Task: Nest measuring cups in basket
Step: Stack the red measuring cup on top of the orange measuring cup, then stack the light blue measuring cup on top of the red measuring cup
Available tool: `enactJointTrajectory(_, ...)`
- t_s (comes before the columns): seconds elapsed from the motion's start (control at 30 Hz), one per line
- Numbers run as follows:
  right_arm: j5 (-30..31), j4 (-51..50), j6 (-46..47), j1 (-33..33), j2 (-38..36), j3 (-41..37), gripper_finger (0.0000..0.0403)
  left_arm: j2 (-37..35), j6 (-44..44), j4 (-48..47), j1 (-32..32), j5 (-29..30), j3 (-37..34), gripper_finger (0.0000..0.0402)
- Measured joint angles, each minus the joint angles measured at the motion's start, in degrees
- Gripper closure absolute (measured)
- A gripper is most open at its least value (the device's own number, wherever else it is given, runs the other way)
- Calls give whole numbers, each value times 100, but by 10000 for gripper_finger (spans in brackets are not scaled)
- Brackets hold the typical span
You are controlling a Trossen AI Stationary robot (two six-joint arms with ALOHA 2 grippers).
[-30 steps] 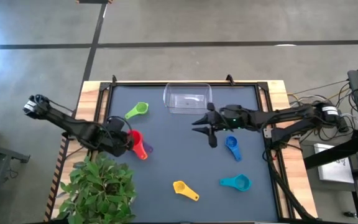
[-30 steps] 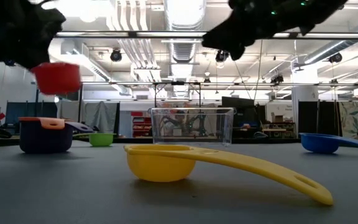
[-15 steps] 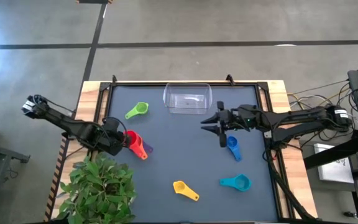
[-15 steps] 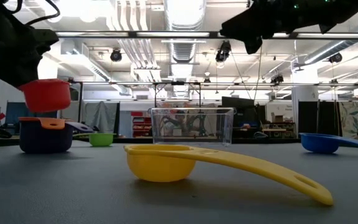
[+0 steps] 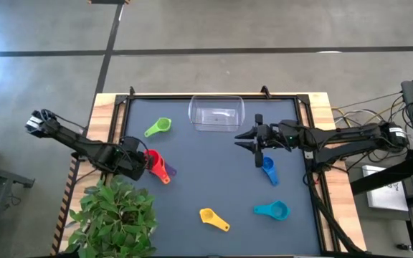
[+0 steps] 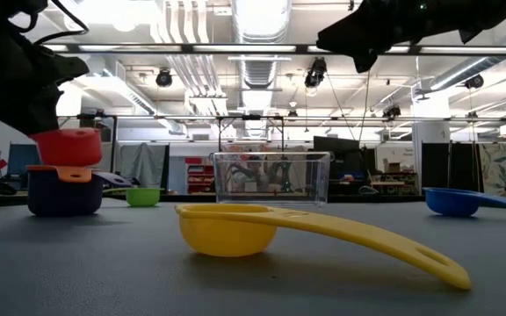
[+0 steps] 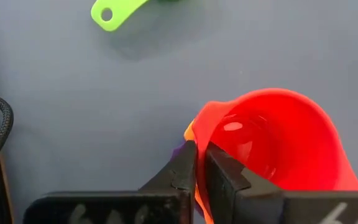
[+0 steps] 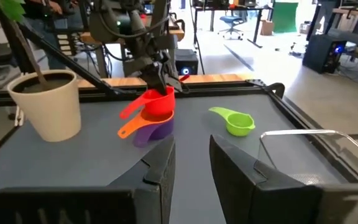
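Observation:
My left gripper (image 5: 143, 159) is shut on a red measuring cup (image 6: 68, 146), which it holds right over an orange cup (image 6: 70, 174) nested in a purple cup (image 6: 63, 193) at the table's left. Whether the red cup's bottom rests in the orange one, I cannot tell. A green cup (image 5: 159, 128), a blue cup (image 5: 267, 167), a teal cup (image 5: 272, 210) and a yellow cup (image 5: 212, 218) lie singly on the mat. The clear basket (image 5: 216, 115) stands at the far middle. My right gripper (image 5: 253, 143) hovers open and empty above the blue cup, right of the basket. My left gripper pinches the red cup's wall at the rim (image 7: 199, 163), one finger (image 7: 222, 177) inside the bowl and one outside. The fingers slant down from the table's left. The cup stays upright, mouth up, its handle (image 8: 128, 111) sticking out over the stack.
A potted plant (image 5: 113, 215) stands at the near left corner, close to my left arm. A raised frame (image 5: 214, 96) borders the dark mat. Bare mat lies between the basket and the yellow cup.
My left gripper has come down with the red cup, from well above the purple and orange stack to right on top of it, rolling a little. My right gripper has drawn back toward the table's right edge.

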State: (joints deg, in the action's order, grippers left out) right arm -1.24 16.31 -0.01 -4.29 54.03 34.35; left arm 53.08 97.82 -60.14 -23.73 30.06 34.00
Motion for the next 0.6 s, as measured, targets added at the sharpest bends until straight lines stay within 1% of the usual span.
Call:
enactJointTrajectory(0.13, 214, -512, 277, 0, -354, 0, 316, 67, -74, 78, 0, -88, -6, 353)
enactJointTrajectory(0.23, 406, -878, 301, 0, -679, 0, 320, 131, -87, 83, 0, -94, -11, 319)
enactJointTrajectory(0.37, 434, -1356, 347, 0, -1127, 0, 319, 156, -136, 95, 0, -94, -11, 279)
enactJointTrajectory(0.47, 436, -1771, 598, 0, -1380, 0, 314, 80, -259, 111, 0, -91, -11, 258)
enactJointTrajectory(0.53, 438, -2090, 731, 0, -1483, 0, 309, -2, -430, 62, -2, 89, 55, 247)
enactJointTrajectory(0.6, 444, -2359, 854, 0, -1505, 0, 302, -104, -684, 66, -9, 479, 192, 240)
